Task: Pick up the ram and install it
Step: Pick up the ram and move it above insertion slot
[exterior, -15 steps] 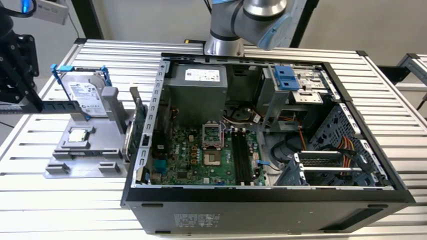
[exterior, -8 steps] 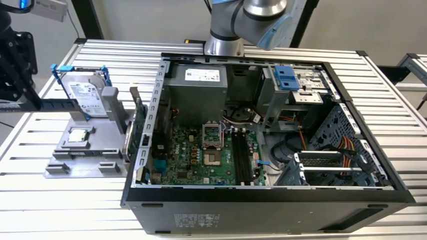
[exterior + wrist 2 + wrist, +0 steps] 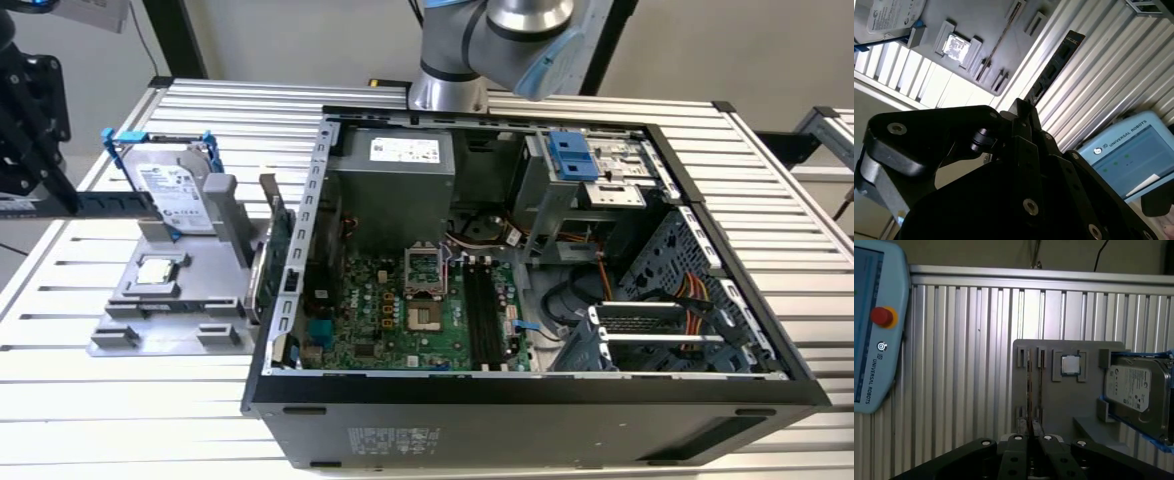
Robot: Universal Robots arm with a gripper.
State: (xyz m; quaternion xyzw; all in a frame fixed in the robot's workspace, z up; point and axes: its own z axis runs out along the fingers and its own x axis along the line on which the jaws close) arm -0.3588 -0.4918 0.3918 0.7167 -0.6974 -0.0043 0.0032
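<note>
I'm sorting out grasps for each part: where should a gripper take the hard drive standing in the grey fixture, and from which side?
Probably grip the hard drive by its free upper edge, pinching across its thickness, from above: it stands on edge, lower end seated in the grey fixture, top exposed.

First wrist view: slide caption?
Gripper shut on the ram, seen edge-on, with the gray parts fixture, its CPU and the blue-handled hard drive beyond.
</note>
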